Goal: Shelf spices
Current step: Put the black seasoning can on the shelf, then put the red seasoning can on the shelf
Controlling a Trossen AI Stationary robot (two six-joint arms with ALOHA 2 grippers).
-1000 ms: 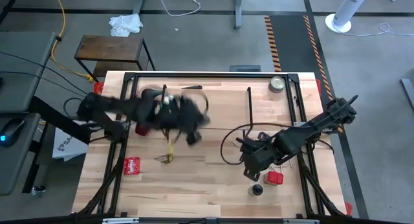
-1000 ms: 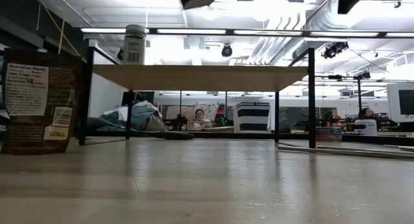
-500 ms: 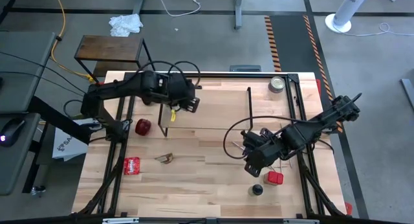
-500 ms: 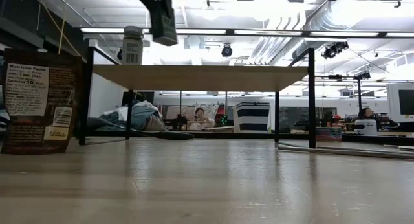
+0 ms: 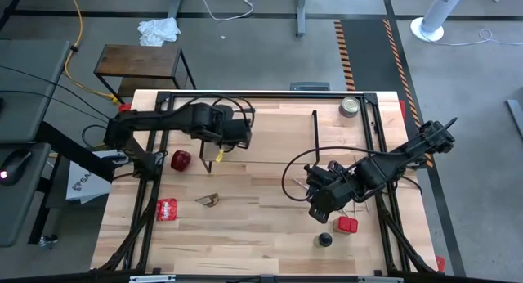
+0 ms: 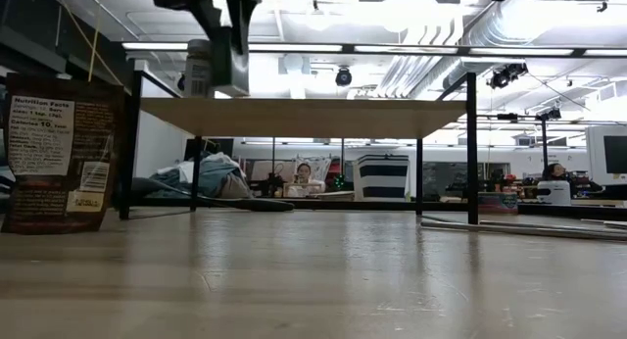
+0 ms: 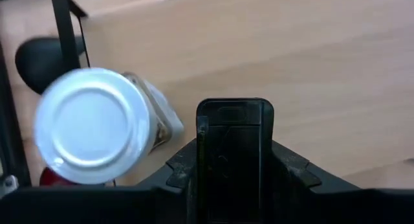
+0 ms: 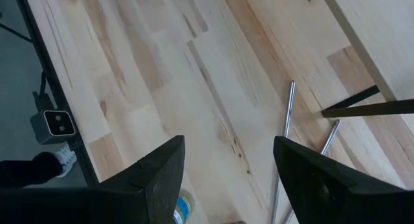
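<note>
The shelf (image 5: 261,140) is a light board (image 6: 304,117) on black rod frames, standing on the table. A clear jar with a white cap (image 6: 203,70) (image 7: 90,123) stands at the board's left end. My left gripper (image 5: 226,133) hangs over that end, right beside the white-capped jar, shut on a dark black-capped jar (image 6: 232,67). My right gripper (image 5: 317,211) is open above the table's near right part, nothing between its fingers (image 8: 162,179). A black-capped jar (image 5: 325,240) and a red-capped jar (image 5: 347,226) stand on the table by it. A brown pouch stands in front of the shelf's left end. My left gripper pinches the dark jar between its two fingers at its upper end, beside the black cap (image 7: 233,146). The fingers come steeply from above. The jar hangs upright below them, its lower end (image 6: 233,89) just clear of the shelf board.
A round silver tin (image 5: 351,105) stands at the far right corner. A red round thing (image 5: 180,159) and a flat red packet (image 5: 166,209) lie on the table's left. The brown pouch (image 6: 64,153) shows at the low view's left. Loose thin rods (image 8: 284,140) lie below my right gripper.
My left gripper has swung from over the table in front of the shelf toward the shelf's left end, rolling its wrist, and has come down with the dark jar. The jar now hangs beside the white-capped jar, just above the board. My right arm has risen a little.
</note>
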